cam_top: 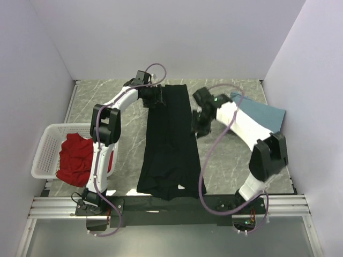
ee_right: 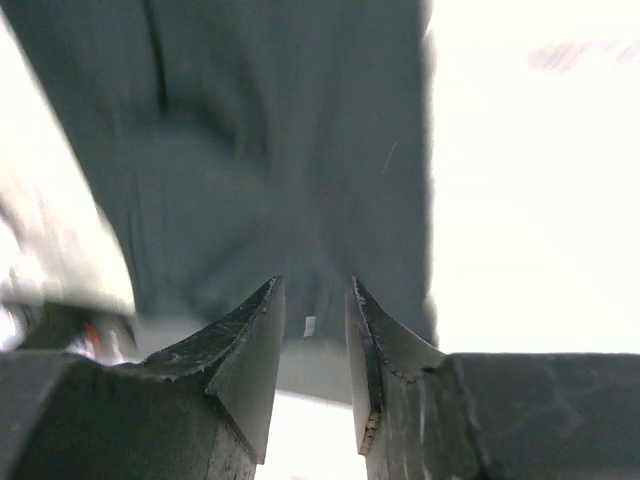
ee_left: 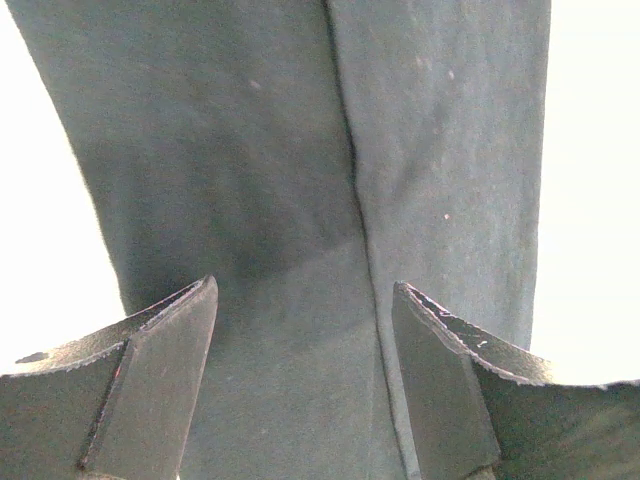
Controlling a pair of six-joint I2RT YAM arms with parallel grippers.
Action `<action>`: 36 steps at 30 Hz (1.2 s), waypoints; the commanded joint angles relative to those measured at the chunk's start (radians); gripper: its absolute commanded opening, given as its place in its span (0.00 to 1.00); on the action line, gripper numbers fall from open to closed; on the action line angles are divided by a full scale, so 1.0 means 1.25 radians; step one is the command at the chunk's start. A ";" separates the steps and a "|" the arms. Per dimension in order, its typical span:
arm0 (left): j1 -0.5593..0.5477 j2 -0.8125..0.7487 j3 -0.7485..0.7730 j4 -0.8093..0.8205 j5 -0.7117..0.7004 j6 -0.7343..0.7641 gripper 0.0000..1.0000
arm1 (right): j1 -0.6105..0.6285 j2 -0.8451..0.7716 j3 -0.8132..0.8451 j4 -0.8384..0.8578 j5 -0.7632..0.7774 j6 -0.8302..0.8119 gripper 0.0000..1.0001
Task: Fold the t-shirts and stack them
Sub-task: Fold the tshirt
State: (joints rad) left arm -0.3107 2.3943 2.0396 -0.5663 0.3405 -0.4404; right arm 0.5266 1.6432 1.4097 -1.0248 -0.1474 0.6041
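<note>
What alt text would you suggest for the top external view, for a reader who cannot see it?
A black t-shirt, folded into a long strip, lies along a marbled table between the left hand and right hand. A red t-shirt sits in a white basket at left; a blue t-shirt lies far right.

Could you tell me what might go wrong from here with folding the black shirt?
1. The black t-shirt lies in a long strip with its near end bunched at the table edge, so a fold from the far end may come out crooked.
2. The left jaws hang open over overlapped layers and might pinch only the top one.
3. A purple cable loops beside the cloth's right edge and could snag it.
</note>
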 commanded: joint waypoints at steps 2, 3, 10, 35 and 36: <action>0.014 -0.035 0.054 0.009 -0.039 -0.028 0.76 | -0.091 0.115 0.176 0.017 0.093 -0.109 0.38; 0.014 -0.037 0.056 0.014 -0.039 -0.032 0.76 | -0.097 0.161 0.202 0.038 0.093 -0.132 0.38; 0.014 -0.097 -0.047 0.091 -0.015 -0.055 0.76 | -0.127 0.351 0.359 0.114 0.038 -0.197 0.37; 0.002 -0.180 -0.347 0.081 -0.036 -0.021 0.75 | -0.143 0.426 0.067 0.293 -0.202 -0.239 0.35; -0.002 -0.188 -0.358 0.087 -0.034 -0.020 0.75 | -0.142 0.415 0.048 0.295 -0.201 -0.237 0.35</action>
State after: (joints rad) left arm -0.2955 2.1967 1.6604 -0.4129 0.3153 -0.4900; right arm 0.3420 2.1670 1.5879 -0.6151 -0.4332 0.3367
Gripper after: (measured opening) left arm 0.753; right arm 0.346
